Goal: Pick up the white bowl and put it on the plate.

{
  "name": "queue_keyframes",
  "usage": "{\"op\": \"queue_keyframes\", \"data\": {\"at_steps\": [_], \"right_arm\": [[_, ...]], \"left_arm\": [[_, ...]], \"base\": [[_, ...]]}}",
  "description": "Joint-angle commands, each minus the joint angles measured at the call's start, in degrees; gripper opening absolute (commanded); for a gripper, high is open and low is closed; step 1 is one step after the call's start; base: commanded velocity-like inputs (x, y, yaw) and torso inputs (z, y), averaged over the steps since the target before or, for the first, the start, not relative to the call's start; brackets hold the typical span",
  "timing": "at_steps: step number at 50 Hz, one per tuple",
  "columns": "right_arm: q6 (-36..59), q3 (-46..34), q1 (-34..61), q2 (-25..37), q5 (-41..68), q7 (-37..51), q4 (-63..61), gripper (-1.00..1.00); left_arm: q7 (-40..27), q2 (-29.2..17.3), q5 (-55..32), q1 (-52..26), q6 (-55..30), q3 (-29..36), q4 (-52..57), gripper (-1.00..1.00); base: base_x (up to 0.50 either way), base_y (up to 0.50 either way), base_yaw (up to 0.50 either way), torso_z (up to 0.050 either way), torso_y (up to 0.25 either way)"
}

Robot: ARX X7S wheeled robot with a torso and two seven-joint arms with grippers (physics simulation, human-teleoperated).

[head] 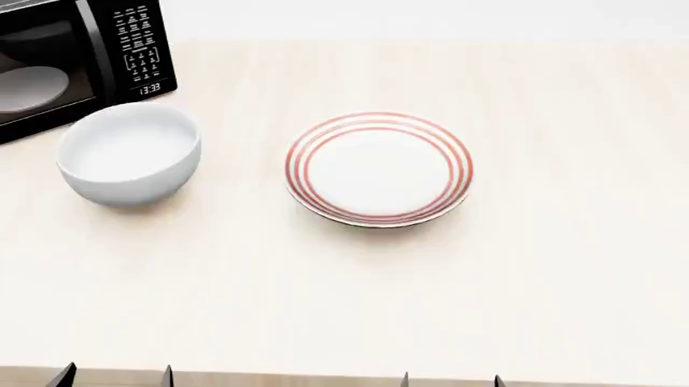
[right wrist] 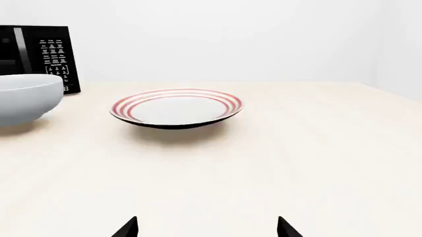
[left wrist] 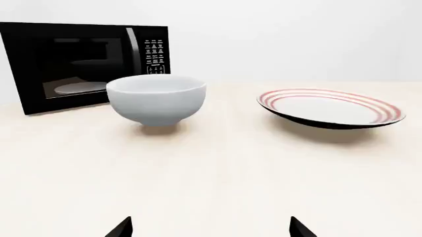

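Sitting upright, mouth up, the white bowl [head: 128, 153] is on the pale table [head: 538, 266] in front of the microwave [head: 76, 56], left of the plate [head: 379, 168] and apart from it; being round, it has no long axis. Your microwave display reads 13:33; keypad text is too small to read. Both your left gripper [left wrist: 209, 228] and right gripper [right wrist: 205, 227] show spread fingertips, holding nothing.

Head looks down; both wrists low, sharing the plate [head: 378, 169].
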Motion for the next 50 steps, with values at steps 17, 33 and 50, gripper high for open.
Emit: {"op": "queue_keyframes", "data": {"at_steps": [17,33,50], "right_arm": [[-1.34,-3.80,-0.62,3.20,3.07,3.82,-0.54,1.00],[-0.08,-3.99,-4.30,4.68,2.62,8.16,-8.11,1.00],[3.60,-3.86,-8.50,6.21,3.20,11.26,-21.85,1.00]], "left_arm": [[-5.07,-3.89,1.38,0.85,2.37,5.41,0.09,1.00],[-6.62,-5.89,0.67,6.58,4.32,6.22,8.40,1.00],[-8.36,-7.49,-0.35,10.43,0.99,6.59,21.58,1.00]], "base": [[0.00,0.00,0.00,0.000,0.000],[0.00,0.00,0.00,0.000,0.000],[0.00,0.00,0.00,0.000,0.000]]}}
